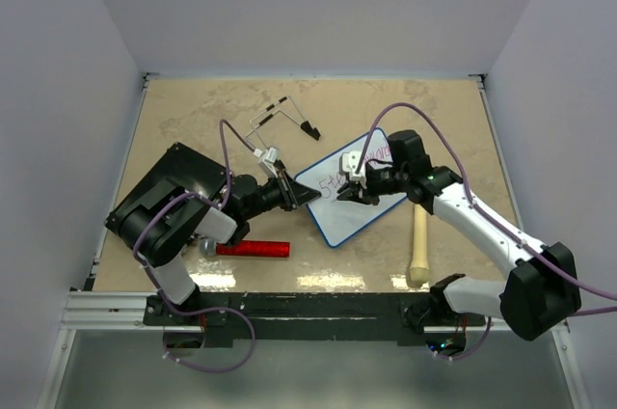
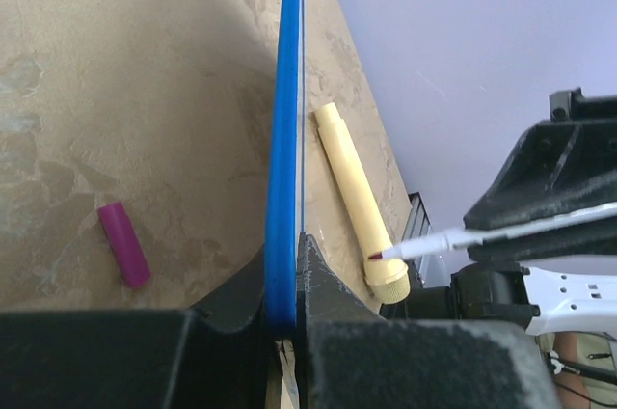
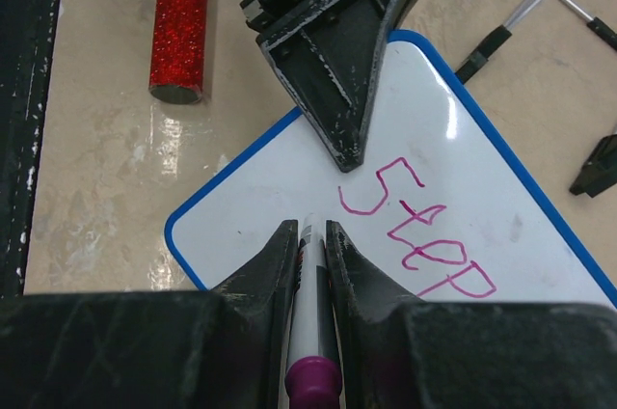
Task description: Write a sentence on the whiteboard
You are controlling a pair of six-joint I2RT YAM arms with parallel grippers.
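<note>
The whiteboard is held up above mid-table. The left gripper is clenched on the blue rim at its left corner. The right gripper grasps a marker, whose tip hangs just off the board face, beside the "S". Of the sentence, "Step" reads clearly in pink (further strokes toward the board's far corner are too small to read). To write the next word well, the tip should probably come down square and light, with even strokes, while the rim clamp stops the board moving. The tabletop is glossy beige marble-print, walled in plain pale panels. A red glitter tube lies near-left of the board, and a cream wooden handle lies to its right.
</note>
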